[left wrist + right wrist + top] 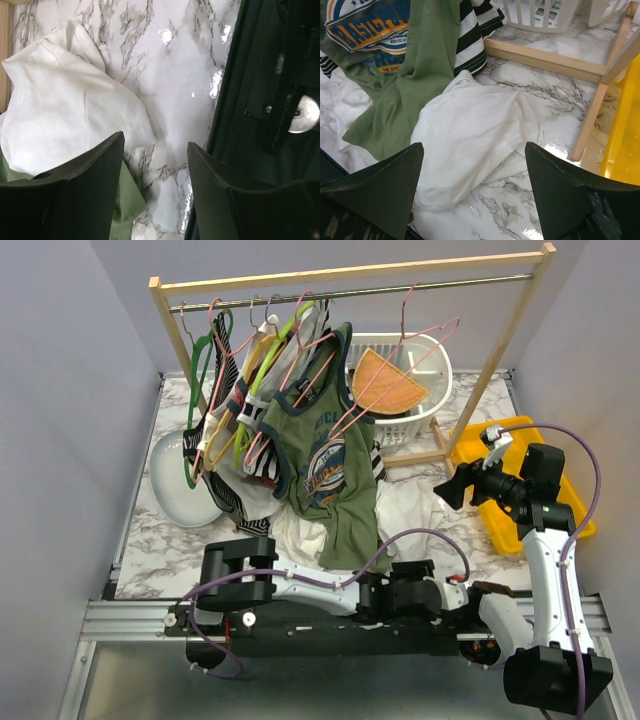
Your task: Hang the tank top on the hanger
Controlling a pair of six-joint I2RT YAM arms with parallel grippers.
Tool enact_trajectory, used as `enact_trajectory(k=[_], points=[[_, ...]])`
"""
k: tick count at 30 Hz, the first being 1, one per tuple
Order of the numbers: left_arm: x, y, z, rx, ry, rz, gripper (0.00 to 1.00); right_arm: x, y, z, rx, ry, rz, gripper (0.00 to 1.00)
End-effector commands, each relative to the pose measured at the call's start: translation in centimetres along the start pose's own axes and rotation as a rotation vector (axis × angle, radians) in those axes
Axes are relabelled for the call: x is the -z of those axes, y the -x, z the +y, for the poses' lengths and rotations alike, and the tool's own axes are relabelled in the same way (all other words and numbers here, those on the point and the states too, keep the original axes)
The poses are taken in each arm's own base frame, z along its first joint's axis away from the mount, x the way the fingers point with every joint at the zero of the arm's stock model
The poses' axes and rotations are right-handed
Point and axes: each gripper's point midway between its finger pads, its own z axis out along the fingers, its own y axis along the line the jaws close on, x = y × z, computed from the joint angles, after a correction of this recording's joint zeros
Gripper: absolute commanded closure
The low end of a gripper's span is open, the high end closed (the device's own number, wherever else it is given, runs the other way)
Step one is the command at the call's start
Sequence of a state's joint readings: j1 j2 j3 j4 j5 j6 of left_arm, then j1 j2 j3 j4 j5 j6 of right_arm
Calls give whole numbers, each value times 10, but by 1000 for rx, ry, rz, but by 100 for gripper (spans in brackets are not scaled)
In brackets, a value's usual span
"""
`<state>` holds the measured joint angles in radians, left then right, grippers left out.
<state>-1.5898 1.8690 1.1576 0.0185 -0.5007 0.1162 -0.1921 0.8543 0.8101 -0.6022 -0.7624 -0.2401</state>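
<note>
White basket (428, 412) holds an orange item (385, 387); left jaws and right jaws stand open, empty.

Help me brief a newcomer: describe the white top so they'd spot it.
Find the wooden rack at the back. Just right of the green top hanging there, the white top lies crumpled on the marble. Unlike its neighbours it is plain: no print, no stripes.

Bare marble table (560, 105) is left open beside the white tank top (475, 140), while access is hemmed by the green top (415, 80), the wooden rack foot (545, 60) and the yellow bin (625, 125).
</note>
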Motion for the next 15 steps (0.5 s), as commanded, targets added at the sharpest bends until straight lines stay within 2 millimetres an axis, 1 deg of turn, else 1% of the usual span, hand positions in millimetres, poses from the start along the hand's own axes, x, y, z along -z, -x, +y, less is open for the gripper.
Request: enact_trajectory(k=[1, 5, 7, 8, 10, 11, 13, 14, 15], points=[[-17, -1, 17, -12, 91, 27, 39, 2, 0, -3, -1, -23, -12, 9], [-33, -20, 19, -30, 114, 87, 39, 2, 0, -2, -5, -19, -11, 9], [-39, -26, 22, -29, 129, 102, 40, 2, -1, -3, -4, -19, -10, 9], [-43, -32, 21, -35, 131, 116, 40, 2, 0, -3, -3, -20, -10, 9], [-49, -36, 24, -41, 145, 128, 50, 2, 0, -3, -2, -22, -10, 9], [-50, -38, 29, -40, 169, 135, 60, 2, 0, -4, -4, -25, -11, 9], [-54, -42, 32, -44, 190, 149, 68, 2, -1, -4, -4, -23, -8, 9], [-53, -41, 36, -41, 210, 149, 81, 2, -1, -4, -5, -21, -7, 9], [-51, -37, 39, -34, 217, 138, 86, 1, -1, -3, -8, -19, -6, 9]])
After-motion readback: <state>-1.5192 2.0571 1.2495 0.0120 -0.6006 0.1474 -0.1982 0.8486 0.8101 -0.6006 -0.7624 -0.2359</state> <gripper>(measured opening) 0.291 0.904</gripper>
